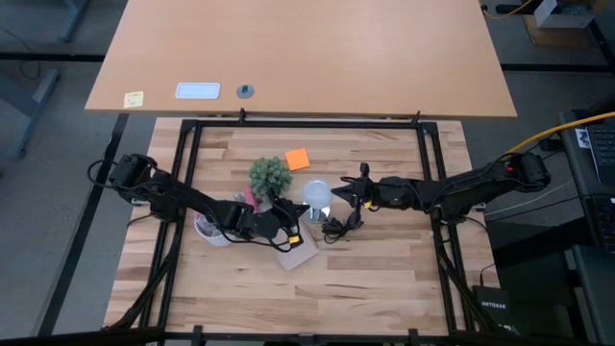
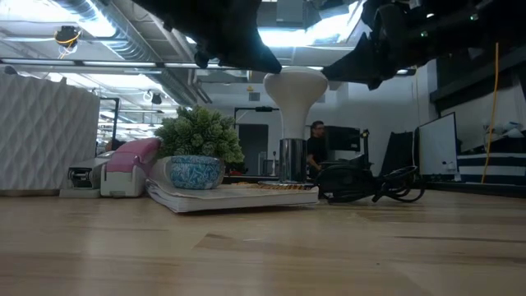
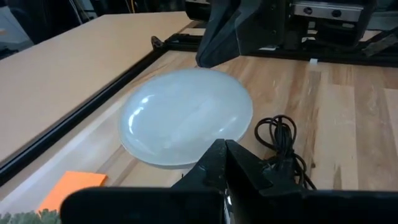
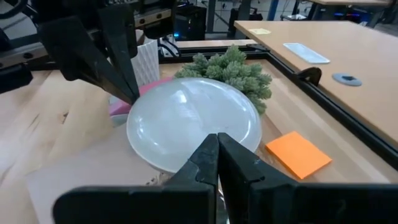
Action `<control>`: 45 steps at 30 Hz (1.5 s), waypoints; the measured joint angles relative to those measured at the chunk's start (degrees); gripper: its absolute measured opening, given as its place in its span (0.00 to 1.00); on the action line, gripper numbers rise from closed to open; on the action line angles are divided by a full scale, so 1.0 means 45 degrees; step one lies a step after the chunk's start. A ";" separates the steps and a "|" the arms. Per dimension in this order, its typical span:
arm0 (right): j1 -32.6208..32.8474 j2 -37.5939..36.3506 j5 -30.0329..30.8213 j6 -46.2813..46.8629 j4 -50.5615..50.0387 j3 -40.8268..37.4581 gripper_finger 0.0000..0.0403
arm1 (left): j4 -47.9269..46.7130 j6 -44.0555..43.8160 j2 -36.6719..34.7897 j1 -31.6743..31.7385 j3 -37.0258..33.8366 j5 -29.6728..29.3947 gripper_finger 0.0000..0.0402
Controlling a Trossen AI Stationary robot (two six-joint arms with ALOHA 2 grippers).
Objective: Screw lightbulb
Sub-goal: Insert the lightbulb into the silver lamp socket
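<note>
The lightbulb point(image 1: 316, 193) stands upright. Its frosted white globe point(image 2: 294, 85) is on top and its neck goes down into a shiny silver socket point(image 2: 291, 160). The socket rests on the table just behind a flat book point(image 2: 234, 196), and a black cord point(image 2: 366, 185) is coiled beside it. My left gripper point(image 1: 300, 209) is shut, with its tip at the globe's left side. My right gripper point(image 1: 337, 197) is also shut, with its tip at the globe's right side. The two stand opposite each other across the globe. My left gripper touches the globe's rim point(image 3: 208, 155) with the tip of its shut fingers point(image 3: 219, 163). It comes in nearly level from the table's left, and the bulb stays upright in the socket. My right gripper sets its shut fingertips point(image 4: 214, 149) against the opposite rim of the globe point(image 4: 205, 140). It comes in nearly level from the table's right.
A small green plant point(image 1: 270, 175) in a blue pot point(image 2: 196, 171), a pink device point(image 2: 131, 164) and a white ribbed cup point(image 1: 209, 229) stand left of the bulb. An orange note point(image 1: 298, 159) lies behind it. Black frame rails point(image 1: 307, 123) border the wooden work area.
</note>
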 joint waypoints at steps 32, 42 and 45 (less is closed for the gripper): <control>0.0011 -0.0191 -0.0806 -0.0572 0.1977 -0.0019 0.03 | -0.0145 0.2178 -0.0381 -0.0461 -0.0002 -0.3536 0.00; 0.0000 -0.0963 0.1249 -0.1861 0.1128 -0.0015 0.03 | 0.0403 0.2139 -0.0515 -0.1149 -0.0002 -0.1324 0.00; 0.0000 -0.0655 0.1411 -0.1755 0.0473 -0.0015 0.03 | 0.0402 0.2134 -0.0494 -0.0900 -0.0002 -0.0285 0.00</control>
